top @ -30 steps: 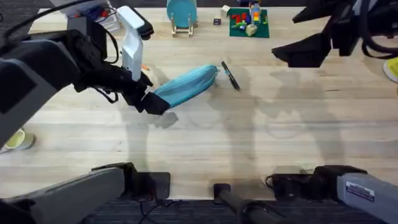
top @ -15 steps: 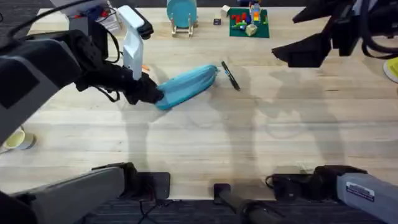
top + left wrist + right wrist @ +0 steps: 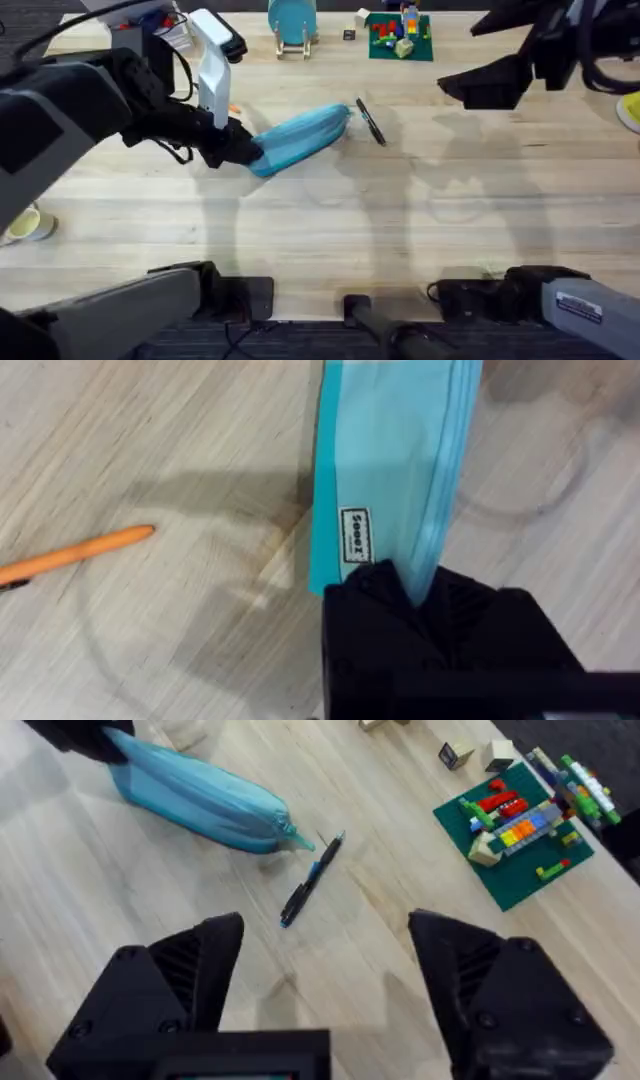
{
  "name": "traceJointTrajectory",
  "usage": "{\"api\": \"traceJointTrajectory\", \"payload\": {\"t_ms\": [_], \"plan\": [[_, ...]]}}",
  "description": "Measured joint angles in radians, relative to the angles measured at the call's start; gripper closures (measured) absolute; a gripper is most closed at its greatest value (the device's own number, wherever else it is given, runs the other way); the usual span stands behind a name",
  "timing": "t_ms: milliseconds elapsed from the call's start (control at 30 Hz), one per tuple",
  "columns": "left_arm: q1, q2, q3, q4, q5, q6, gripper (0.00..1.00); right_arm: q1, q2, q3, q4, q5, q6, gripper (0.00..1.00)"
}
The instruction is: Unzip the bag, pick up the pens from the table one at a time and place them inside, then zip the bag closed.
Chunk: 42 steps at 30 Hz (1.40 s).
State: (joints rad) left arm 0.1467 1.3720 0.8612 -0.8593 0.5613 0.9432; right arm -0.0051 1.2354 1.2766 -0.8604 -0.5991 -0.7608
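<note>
Light wood worktop [image 3: 330,230] has the blue bag [image 3: 300,138], a black pen [image 3: 370,123], an orange pen [image 3: 75,552] and a green brick plate [image 3: 400,37] on it.

The left arm reaches in from the left, its black left gripper [image 3: 243,152] low at the table with fingers pinched together. The right arm is raised at upper right, the right gripper [image 3: 325,975] spread wide.

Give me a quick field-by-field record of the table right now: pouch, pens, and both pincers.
pouch: light blue pencil pouch, lying on the wooden table
left pincer: shut on the pouch's end
right pincer: open, raised above the table, holding nothing
black pen: on the table beside the pouch's far end
orange pen: on the table, apart from the pouch
</note>
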Motion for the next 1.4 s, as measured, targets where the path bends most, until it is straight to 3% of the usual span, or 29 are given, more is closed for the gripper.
{"api": "traceJointTrajectory", "payload": {"t_ms": [533,900,1100,1400], "plan": [[0.0,0.0,0.0,0.0,0.0,0.0,0.96,0.0,0.028,0.025,0.209,-0.045,-0.103,0.009],[0.0,0.0,0.0,0.0,0.0,0.0,0.959,0.003,0.247,0.187,0.154,-0.191,-0.026,0.009],[0.0,0.0,0.0,0.0,0.0,0.0,0.959,0.05,0.33,0.306,0.081,-0.253,-0.017,0.009],[0.0,0.0,0.0,0.0,0.0,0.0,0.959,0.052,0.415,0.317,0.049,-0.17,-0.238,0.006]]}}
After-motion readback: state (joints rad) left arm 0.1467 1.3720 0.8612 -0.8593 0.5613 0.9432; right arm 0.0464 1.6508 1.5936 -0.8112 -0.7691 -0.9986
